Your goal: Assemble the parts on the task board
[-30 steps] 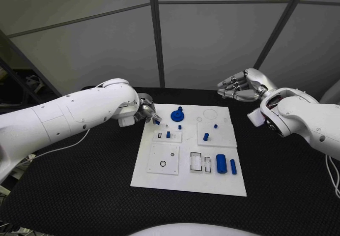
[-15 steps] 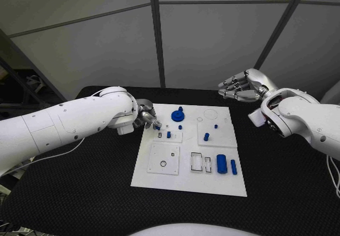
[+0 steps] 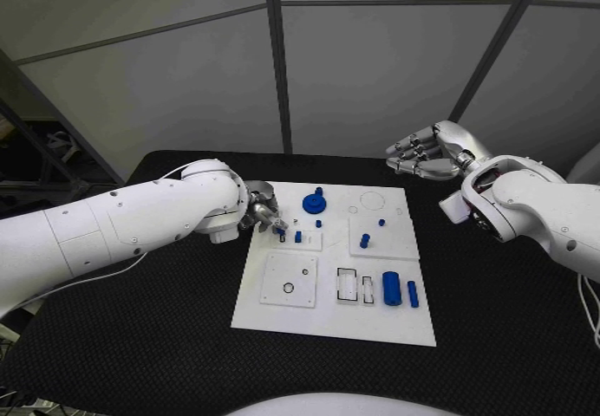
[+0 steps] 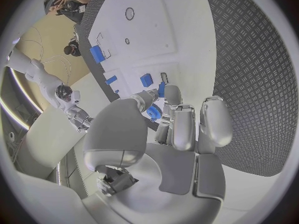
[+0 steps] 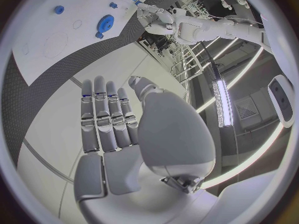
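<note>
Fingers of our left hand are curled in close together, and they pinch a small blue part between the thumb and a fingertip. We hold this hand over the left edge of the white task board, near its far end.

Our right hand is up in the air past the far right corner of the board, well away from it. Its fingers are straight and side by side, and we hold nothing in it.

On the board we see a round blue gear near the far end. A few small blue pegs stand in the middle, and one is just beside our left fingertips. Two long blue pieces lie side by side near the right edge, closer to us. The board lies on the black table.
</note>
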You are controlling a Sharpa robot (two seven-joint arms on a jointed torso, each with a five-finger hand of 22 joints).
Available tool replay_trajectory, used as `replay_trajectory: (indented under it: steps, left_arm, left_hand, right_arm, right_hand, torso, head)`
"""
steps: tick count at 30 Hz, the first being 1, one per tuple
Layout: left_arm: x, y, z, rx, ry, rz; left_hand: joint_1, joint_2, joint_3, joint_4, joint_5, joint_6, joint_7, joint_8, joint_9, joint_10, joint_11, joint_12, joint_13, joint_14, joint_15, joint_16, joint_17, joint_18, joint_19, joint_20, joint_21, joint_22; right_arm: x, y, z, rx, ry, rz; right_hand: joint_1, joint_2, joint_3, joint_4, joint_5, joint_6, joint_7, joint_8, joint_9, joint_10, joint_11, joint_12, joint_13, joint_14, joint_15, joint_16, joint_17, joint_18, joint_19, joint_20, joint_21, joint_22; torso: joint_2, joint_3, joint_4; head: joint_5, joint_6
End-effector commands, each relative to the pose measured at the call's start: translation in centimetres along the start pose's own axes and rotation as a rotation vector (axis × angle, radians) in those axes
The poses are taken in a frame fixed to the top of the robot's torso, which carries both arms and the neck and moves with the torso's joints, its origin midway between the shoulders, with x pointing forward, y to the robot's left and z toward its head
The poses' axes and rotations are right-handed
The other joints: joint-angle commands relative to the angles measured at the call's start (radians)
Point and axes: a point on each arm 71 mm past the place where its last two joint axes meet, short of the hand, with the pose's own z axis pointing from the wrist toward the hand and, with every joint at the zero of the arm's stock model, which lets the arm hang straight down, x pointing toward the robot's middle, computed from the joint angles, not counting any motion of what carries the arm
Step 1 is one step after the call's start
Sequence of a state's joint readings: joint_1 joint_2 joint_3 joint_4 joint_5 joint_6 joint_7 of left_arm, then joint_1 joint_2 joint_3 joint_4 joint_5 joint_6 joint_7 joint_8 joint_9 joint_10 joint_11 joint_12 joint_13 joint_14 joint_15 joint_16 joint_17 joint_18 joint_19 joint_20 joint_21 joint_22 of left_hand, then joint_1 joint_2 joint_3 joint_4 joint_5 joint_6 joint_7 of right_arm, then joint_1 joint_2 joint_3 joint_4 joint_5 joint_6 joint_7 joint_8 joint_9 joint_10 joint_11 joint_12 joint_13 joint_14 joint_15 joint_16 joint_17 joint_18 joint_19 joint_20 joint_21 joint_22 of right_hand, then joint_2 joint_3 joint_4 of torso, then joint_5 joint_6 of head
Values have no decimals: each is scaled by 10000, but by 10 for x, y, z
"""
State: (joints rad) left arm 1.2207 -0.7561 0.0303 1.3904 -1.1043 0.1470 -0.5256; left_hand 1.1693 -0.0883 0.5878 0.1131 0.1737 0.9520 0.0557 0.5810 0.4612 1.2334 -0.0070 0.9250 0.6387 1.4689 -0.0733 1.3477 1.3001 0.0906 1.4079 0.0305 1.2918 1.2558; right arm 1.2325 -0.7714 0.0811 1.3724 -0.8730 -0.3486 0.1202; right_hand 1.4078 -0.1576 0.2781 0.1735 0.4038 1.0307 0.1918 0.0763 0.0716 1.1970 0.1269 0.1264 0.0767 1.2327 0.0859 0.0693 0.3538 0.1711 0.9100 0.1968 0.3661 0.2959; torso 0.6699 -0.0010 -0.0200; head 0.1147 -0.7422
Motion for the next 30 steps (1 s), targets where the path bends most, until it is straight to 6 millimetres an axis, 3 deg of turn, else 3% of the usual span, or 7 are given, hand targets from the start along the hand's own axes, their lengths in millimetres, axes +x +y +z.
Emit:
replay_trajectory:
  steps: [1, 4, 30]
  left_arm:
    - [0, -1, 1, -30, -26, 380]
    - [1, -1, 1, -44, 40, 433]
    - [8, -2, 4, -95, 570, 764]
  left_hand:
    - [-143, -9, 1332, -1261, 51, -37, -31, 71, 27, 242, -163, 51, 20, 381, -69, 64, 14, -122, 77, 13, 73, 25]
    - [-164, -24, 1372, -1284, 60, -39, -33, 88, 35, 254, -166, 66, 36, 381, -72, 64, 14, -122, 80, 10, 73, 27]
    - [-279, -92, 1515, -1372, 74, -43, -43, 166, 70, 309, -175, 135, 104, 382, -80, 64, 15, -126, 91, 0, 81, 49]
  right_arm:
    - [1, 2, 1, -98, 46, -111]
    - [1, 2, 1, -103, 53, -114]
    - [3, 4, 2, -151, 135, -98]
  right_hand:
    - [13, 94, 7, -44, 66, -40, 21, -10, 11, -52, -14, -25, -11, -58, -30, -47, -17, 111, 34, 33, -33, -14]
    - [8, 92, 8, -43, 92, -41, 22, -9, 11, -51, -14, -23, -12, -56, -31, -46, -22, 111, 39, 33, -39, -19]
    - [8, 91, 14, -46, 145, -37, 20, -6, 13, -49, -15, -21, -16, -53, -33, -45, -30, 112, 50, 32, -50, -26]
  torso:
    - [-3, 0, -1]
    - [5, -2, -5]
    - [-1, 3, 8]
  head:
    - [25, -20]
    - [86, -33]
    - [36, -93]
